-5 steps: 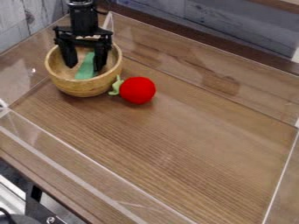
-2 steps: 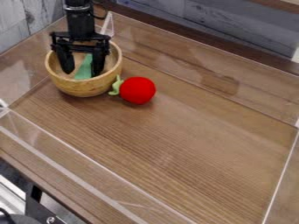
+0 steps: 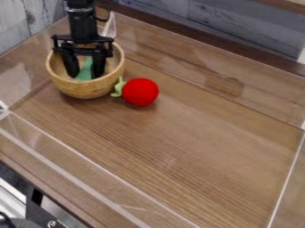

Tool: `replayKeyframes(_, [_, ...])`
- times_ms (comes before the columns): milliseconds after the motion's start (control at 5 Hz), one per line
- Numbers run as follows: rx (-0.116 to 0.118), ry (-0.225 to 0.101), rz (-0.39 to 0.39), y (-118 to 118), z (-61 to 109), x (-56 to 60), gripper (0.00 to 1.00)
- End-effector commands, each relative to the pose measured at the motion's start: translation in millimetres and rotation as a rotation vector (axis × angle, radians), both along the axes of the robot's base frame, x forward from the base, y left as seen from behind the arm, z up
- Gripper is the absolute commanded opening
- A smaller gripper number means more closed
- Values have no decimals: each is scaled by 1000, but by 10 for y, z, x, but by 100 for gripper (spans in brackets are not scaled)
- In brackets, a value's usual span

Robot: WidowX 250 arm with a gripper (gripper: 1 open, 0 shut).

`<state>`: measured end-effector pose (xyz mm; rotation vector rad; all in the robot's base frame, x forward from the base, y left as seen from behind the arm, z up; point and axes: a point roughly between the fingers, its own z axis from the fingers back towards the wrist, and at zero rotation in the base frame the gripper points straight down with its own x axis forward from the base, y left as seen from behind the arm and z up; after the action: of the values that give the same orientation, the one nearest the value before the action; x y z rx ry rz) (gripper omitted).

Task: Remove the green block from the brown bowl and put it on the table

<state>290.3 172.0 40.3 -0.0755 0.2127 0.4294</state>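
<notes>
Block (image 3: pixel 85 75), light green, lies inside the bowl (image 3: pixel 62 85) at the far left corner of the counter (image 3: pixel 179 151). The black gripper (image 3: pixel 85 69) reaches almost straight down into the bowl, its jaws standing to either side of the block; from here I cannot tell whether they pinch it or stand clear. A red ball (image 3: pixel 142 92) with a green bit rests just beside the bowl's right rim. Clear plastic walls (image 3: pixel 286 191) edge the counter. No writing or labels can be read anywhere.
</notes>
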Motion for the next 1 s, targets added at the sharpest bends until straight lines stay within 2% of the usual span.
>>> replayKeyframes(0, [25,-67,-34,-60,296,77,100])
replayKeyframes(600, [12,-68,114,-109,345,149,100])
replayKeyframes(800, [10,-70,101,-122,350,179,0])
